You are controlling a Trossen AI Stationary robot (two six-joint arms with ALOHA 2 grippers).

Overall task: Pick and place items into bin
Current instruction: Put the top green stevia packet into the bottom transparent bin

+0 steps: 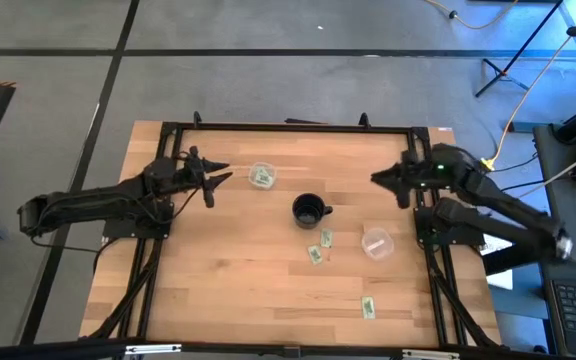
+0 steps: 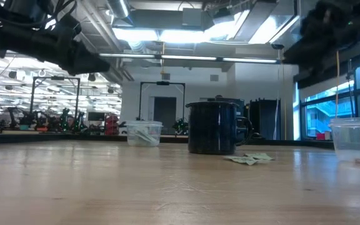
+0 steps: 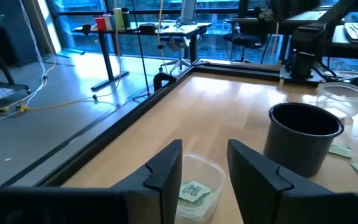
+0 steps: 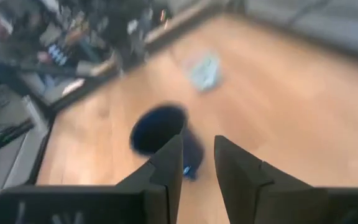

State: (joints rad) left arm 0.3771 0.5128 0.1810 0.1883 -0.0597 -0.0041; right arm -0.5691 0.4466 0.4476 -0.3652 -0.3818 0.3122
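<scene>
Packets: small flat pale green packets with white marks; two (image 1: 320, 246) lie loose on the wooden surface (image 1: 218, 270) just below centre frame, one (image 1: 368, 308) lower right, some in the left tub; print unreadable.
Tubs: two clear round plastic tubs, one (image 1: 261, 176) upper centre-left, one (image 1: 376, 243) right of centre.
Mug: one black mug (image 1: 309, 210) at centre.
Left gripper (image 1: 220, 175): beside the left tub, fingers (image 3: 166, 171) parted, holding nothing.
Right gripper (image 1: 383, 180): upper right, fingers (image 4: 169, 162) slightly apart, empty.
</scene>
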